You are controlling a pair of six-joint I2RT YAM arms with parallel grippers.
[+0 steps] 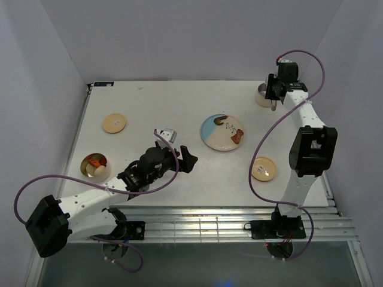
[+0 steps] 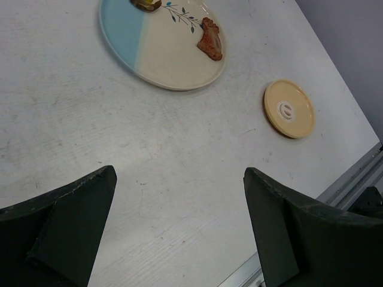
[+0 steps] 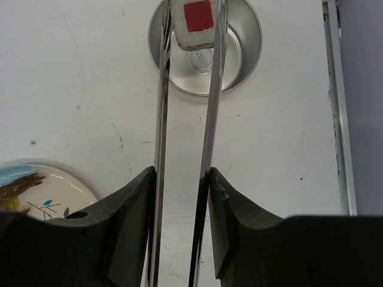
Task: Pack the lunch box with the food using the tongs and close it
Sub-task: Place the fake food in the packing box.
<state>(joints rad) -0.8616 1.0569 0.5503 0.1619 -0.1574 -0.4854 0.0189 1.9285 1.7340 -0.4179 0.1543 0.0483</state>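
Tongs: two slim, polished steel arms, pinched part-way together by the right gripper, whose black fingers press one arm each from outside. Between the tips sits a pale rounded block with a flat red square face, gripped on both sides. Beneath the tips: round steel tin, smooth-walled and shiny; whether the block touches it cannot be told. Right of the arms, the matt white table runs a short way to an aluminium rail; left of them is open surface. Toward the handle end, on the left, lies a glazed blue-and-cream plate carrying a brown streaky piece. The left gripper hangs well apart from the tongs, jaws spread wide, holding nothing; a flat tan lid lies ahead of it.
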